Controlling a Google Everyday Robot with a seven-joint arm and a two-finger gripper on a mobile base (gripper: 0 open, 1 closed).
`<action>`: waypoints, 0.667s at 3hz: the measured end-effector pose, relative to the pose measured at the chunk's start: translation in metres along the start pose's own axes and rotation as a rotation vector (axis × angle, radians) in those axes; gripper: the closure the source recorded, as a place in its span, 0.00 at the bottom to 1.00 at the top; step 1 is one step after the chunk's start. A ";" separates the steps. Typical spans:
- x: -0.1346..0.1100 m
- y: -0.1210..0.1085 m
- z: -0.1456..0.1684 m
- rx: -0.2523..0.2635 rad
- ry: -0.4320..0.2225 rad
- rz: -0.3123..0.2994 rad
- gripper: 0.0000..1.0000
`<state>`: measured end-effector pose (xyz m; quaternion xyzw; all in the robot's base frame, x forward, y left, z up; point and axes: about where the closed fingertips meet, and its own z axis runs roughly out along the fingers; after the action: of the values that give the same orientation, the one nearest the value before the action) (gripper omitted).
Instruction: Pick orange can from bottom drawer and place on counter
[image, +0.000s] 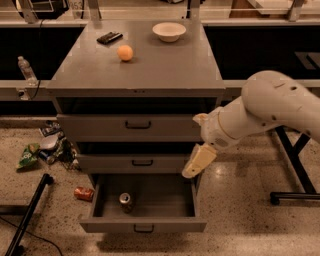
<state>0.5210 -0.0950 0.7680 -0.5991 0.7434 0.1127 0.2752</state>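
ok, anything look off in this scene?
Litter on the floor left of the open bottom drawer: a red can on its side, crumpled wrappers. Orange can stands upright inside; pincer hangs above the drawer's right edge.

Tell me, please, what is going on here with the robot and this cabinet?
The robot is after the orange can, which stands untouched in the open bottom drawer, left of its middle. The gripper hangs by the right end of the middle drawer, above and to the right of the can. The counter, where the can should go, holds an orange ball, a bowl and a dark flat object.
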 end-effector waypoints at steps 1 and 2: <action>-0.005 -0.019 0.006 0.070 -0.030 0.013 0.00; 0.004 -0.016 0.025 0.055 -0.027 0.055 0.00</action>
<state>0.5429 -0.0899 0.7482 -0.5692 0.7586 0.1078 0.2983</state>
